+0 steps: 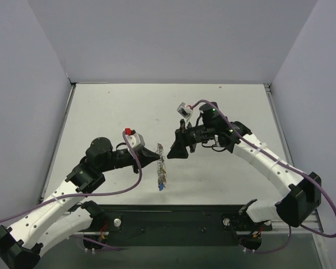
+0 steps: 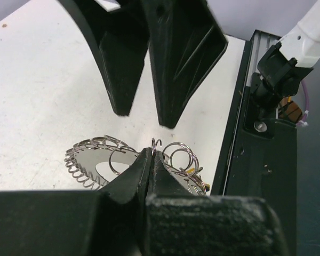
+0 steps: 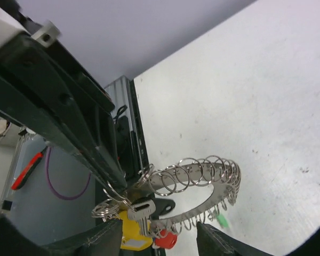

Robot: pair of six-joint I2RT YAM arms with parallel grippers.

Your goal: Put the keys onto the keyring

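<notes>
left gripper [image 1: 155,159] clenched on rim of keyring [image 1: 161,165], ring held off table [image 1: 106,106]. ring seen edge-on from above, long axis near-to-far, hanging between arms. right gripper [image 1: 177,150] jaws spread, grasping nothing, tips aimed at ring from its right, just beside it. keys [image 3: 134,230] with yellow, red and green heads bunched at ring beside left grip; whether threaded, cannot tell. no legible writing or brand.

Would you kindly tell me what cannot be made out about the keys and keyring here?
Top view: the keys are too small to count; the keyring shows edge-on.
Left wrist: the left gripper covers the ring's near rim and nearly all the keys.
Right wrist: the yellow key and red key overlap in a bunch; the green key is blurred.
</notes>
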